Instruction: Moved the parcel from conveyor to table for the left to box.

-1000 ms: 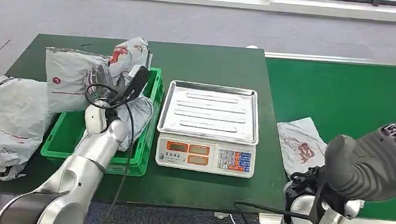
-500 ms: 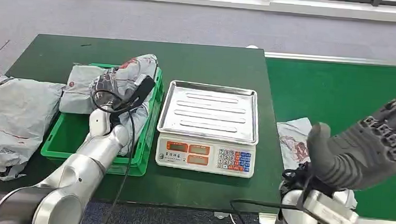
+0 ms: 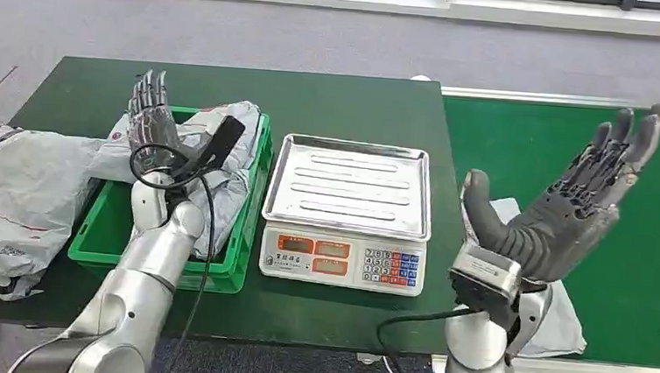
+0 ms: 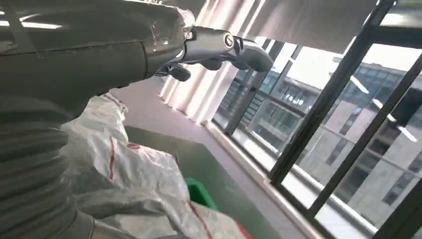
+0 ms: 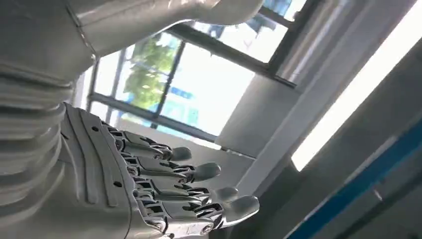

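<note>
1. Parcel (image 3: 515, 252) lying flat on the conveyor (image 3: 574, 160), just right of the scale (image 3: 347, 212), partly hidden behind the right hand (image 3: 562, 211). Not yet on the tabletop (image 3: 333, 99).
2. Right hand raised above that parcel, upright, fingers spread, holding nothing; same spread fingers seen against a window in the right wrist view.
3. Left hand (image 3: 151, 121) lifted over the green box (image 3: 172, 263), left of the scale, fingers straight and apart, gripping nothing.
4. Grey bagged parcels (image 3: 224, 144) heaped in the green box beneath that hand; judged already boxed.
5. Scale tray bare, between box and conveyor.
6. Another large grey bag (image 3: 10, 199) resting farther left of the scale, beyond the box, at the tabletop edge.
7. Progress, as a judgement: some boxing done; for the conveyor parcel, grasp, carry to tabletop and boxing all remaining.
</note>
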You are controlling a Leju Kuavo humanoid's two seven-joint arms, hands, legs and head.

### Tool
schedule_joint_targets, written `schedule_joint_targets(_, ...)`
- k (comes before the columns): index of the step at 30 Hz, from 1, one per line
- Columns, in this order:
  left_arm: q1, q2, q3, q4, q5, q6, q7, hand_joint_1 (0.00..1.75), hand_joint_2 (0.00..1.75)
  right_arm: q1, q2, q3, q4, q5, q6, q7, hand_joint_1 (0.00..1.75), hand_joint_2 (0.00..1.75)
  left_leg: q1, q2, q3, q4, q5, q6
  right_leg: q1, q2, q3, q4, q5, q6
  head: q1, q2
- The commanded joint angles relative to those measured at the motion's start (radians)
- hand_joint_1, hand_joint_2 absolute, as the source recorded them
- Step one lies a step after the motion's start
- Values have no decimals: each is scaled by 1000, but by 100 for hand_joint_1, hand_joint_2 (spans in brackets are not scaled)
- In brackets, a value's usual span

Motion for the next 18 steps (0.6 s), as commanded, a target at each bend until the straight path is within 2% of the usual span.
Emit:
schedule_joint_targets(1, 88, -69, 58, -241, 59, 1, -65, 0, 175, 11, 18, -57, 139, 107, -1, 67, 0, 175, 1, 1, 4, -3, 0, 1, 2, 0, 4, -4, 0, -2, 0, 0)
schedule_joint_targets(3, 155, -93, 33, -359, 175, 1, -154, 0, 175, 17, 18, -81, 179, 204, -1, 132, 0, 175, 1, 2, 4, -3, 0, 1, 1, 1, 4, -4, 1, -2, 0, 0)
schedule_joint_targets(5, 261, -93, -64, -502, 339, -7, -212, 0, 175, 15, 18, -145, 230, 319, -1, 196, 0, 175, 1, 3, 6, -4, -1, 1, 2, 2, 6, -6, 1, -2, 0, 0)
schedule_joint_targets(7, 386, -50, -196, -706, 721, -355, -354, 0, 175, -13, 18, -239, 346, 467, -1, 283, 0, 175, 1, 2, 4, -2, -1, 1, 1, 1, 4, -4, 0, -1, 0, 0)
schedule_joint_targets(9, 386, -50, -196, -706, 721, -355, -354, 0, 175, -13, 18, -239, 346, 467, -1, 283, 0, 175, 1, 4, 4, -2, -2, 0, 1, 3, 3, -4, 0, -1, 0, 0)
schedule_joint_targets(10, 415, -45, -210, -743, 826, -448, -428, 0, 175, -37, 18, -322, 405, 461, -1, 256, 0, 175, 1, 3, 5, -3, -2, 1, 2, 3, 4, -4, 0, -2, 0, 0)
schedule_joint_targets(12, 445, -40, -215, -783, 927, -576, -502, 0, 175, -63, 18, -429, 461, 511, -1, 277, 0, 175, 1, 1, 3, -2, -2, 0, 2, 0, 3, -3, -1, -2, 0, 0)
schedule_joint_targets(13, 467, -42, -216, -815, 953, -623, -527, 0, 175, -58, 18, -493, 488, 534, -1, 256, 0, 175, 1, -1, 3, -3, -1, 1, 1, -2, 4, -4, -1, -2, 0, 0)
schedule_joint_targets(14, 492, -40, -225, -844, 979, -669, -549, 0, 175, -97, 18, -570, 531, 561, -1, 248, 0, 175, 1, -2, 2, -2, -2, 1, 1, -3, 4, -4, -2, -1, 0, 0)
schedule_joint_targets(16, 531, -46, -228, -888, 1006, -713, -569, 0, 175, -114, 17, -660, 575, 611, -1, 223, 0, 175, 1, 0, 6, -4, -2, 1, 1, -2, 7, -6, -2, -2, 0, 0)
schedule_joint_targets(18, 570, -32, -256, -935, 1060, -757, -584, 0, 175, -124, 17, -731, 604, 625, -1, 206, 0, 175, 0, -2, 3, -2, -2, 1, 0, -3, 5, -4, -3, -1, 0, 0)
